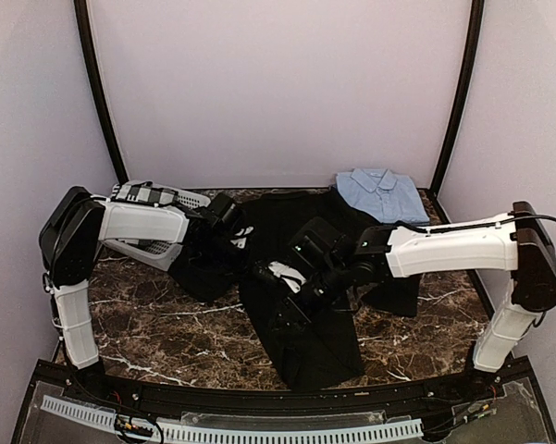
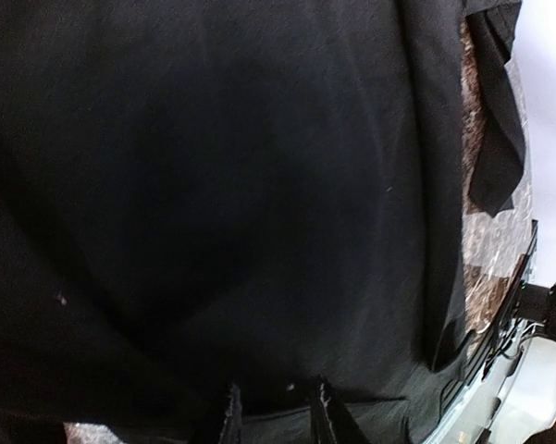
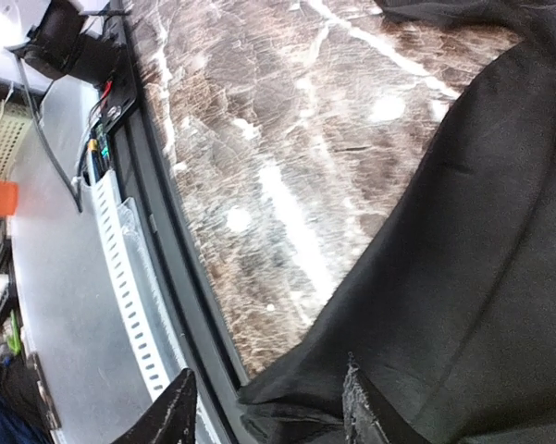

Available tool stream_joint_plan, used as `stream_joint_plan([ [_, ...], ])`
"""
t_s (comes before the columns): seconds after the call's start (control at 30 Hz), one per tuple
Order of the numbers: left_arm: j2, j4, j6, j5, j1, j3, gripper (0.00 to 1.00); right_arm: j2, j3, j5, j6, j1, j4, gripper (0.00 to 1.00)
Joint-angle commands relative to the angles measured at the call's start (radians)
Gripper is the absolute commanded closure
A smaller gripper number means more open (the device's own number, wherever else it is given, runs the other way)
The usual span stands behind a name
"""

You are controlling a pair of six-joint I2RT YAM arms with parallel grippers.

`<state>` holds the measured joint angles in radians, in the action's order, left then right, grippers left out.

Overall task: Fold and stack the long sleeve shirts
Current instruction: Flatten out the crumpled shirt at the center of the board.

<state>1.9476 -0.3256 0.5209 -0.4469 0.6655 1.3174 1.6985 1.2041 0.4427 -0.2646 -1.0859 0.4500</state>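
The black shirt (image 1: 301, 324) lies spread out over the middle of the marble table. It fills the left wrist view (image 2: 213, 185). The light blue shirt (image 1: 381, 192) lies folded at the back right corner. My left gripper (image 1: 233, 229) is over the black shirt's left part, where the cloth bunches up toward it. Its fingers (image 2: 227, 412) stand close together with nothing gripped between them. My right gripper (image 1: 291, 287) is open over the shirt's near part. In the right wrist view (image 3: 264, 407) its jaws stand wide apart over a hem edge of the black shirt (image 3: 463, 277).
The brown marble tabletop (image 1: 157, 324) shows to the left and right of the black shirt. A dark rim and a white perforated rail (image 1: 259, 430) run along the near edge, and they also show in the right wrist view (image 3: 129, 305). Purple walls close off the back and sides.
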Motion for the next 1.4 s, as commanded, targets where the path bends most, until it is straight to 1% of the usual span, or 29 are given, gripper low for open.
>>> stream_joint_plan([
  [0.0, -0.041, -0.126, -0.072, 0.013, 0.002, -0.049, 0.75, -0.028, 0.005, -0.092, -0.045, 0.051, -0.013, 0.48],
  [0.13, -0.087, -0.171, -0.089, 0.059, 0.002, -0.095, 0.75, -0.022, -0.044, -0.132, -0.093, 0.106, -0.027, 0.48],
  [0.4, -0.171, -0.218, -0.092, 0.170, -0.005, -0.190, 0.75, 0.013, -0.079, -0.288, -0.140, 0.142, 0.006, 0.47],
  [0.63, -0.224, -0.207, -0.076, 0.185, -0.030, -0.244, 0.75, 0.005, -0.123, -0.335, -0.167, 0.145, 0.032, 0.47],
  [0.83, -0.253, -0.220, -0.077, 0.181, -0.029, -0.204, 0.75, -0.092, -0.240, -0.337, -0.158, 0.124, 0.028, 0.45],
  [1.03, -0.244, -0.230, -0.085, 0.167, -0.029, -0.142, 0.76, -0.188, -0.383, -0.330, -0.176, 0.123, 0.029, 0.45],
  [1.13, -0.230, -0.232, -0.088, 0.161, -0.029, -0.107, 0.76, -0.213, -0.414, -0.313, -0.182, 0.123, 0.009, 0.45],
  [1.23, -0.217, -0.237, -0.090, 0.150, -0.029, -0.079, 0.76, -0.221, -0.424, -0.284, -0.189, 0.119, -0.012, 0.48],
  [1.37, -0.203, -0.237, -0.094, 0.143, -0.029, -0.038, 0.76, -0.221, -0.432, -0.267, -0.198, 0.105, -0.027, 0.58],
])
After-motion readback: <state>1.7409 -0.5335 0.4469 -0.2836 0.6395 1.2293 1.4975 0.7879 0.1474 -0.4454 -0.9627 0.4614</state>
